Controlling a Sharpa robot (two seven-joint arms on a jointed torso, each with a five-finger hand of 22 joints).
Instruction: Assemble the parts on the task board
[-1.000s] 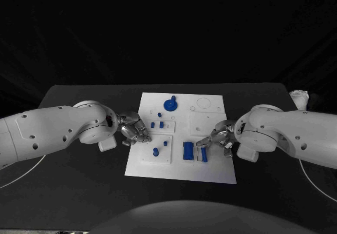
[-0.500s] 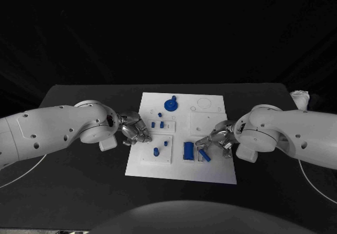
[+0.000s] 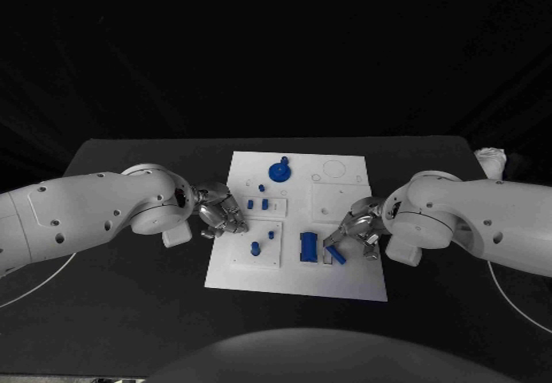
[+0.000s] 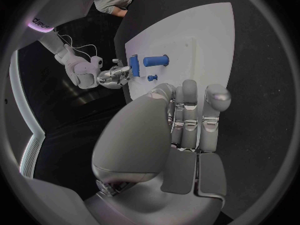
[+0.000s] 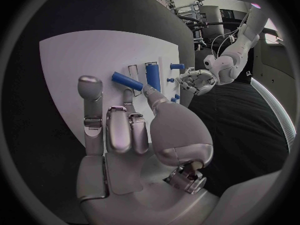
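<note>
The board (image 3: 297,275) is a white rectangular plate lying flat in the middle of my black table (image 3: 104,319), its long side running away from me. On it sit small blue parts: a round knob (image 3: 280,170) near the far edge, short pegs (image 3: 257,205) at mid-board on my left side, a stubby piece (image 3: 255,249) on a raised panel near me, and a blue block (image 3: 309,246) lying flat toward the near right. Just beside that block lies a slim blue bar (image 3: 333,254), tilted out of line with it; my right hand (image 3: 354,231) has a fingertip against its end, and whether I truly grip it I cannot tell. My left hand (image 3: 221,215) hovers at the board's left edge, fingers close together and bent slightly, holding nothing. Pale outlined circles (image 3: 335,169) mark the board's far right corner. Behind the table everything is dark. My two white forearms flank the board and cover parts of its side edges.
</note>
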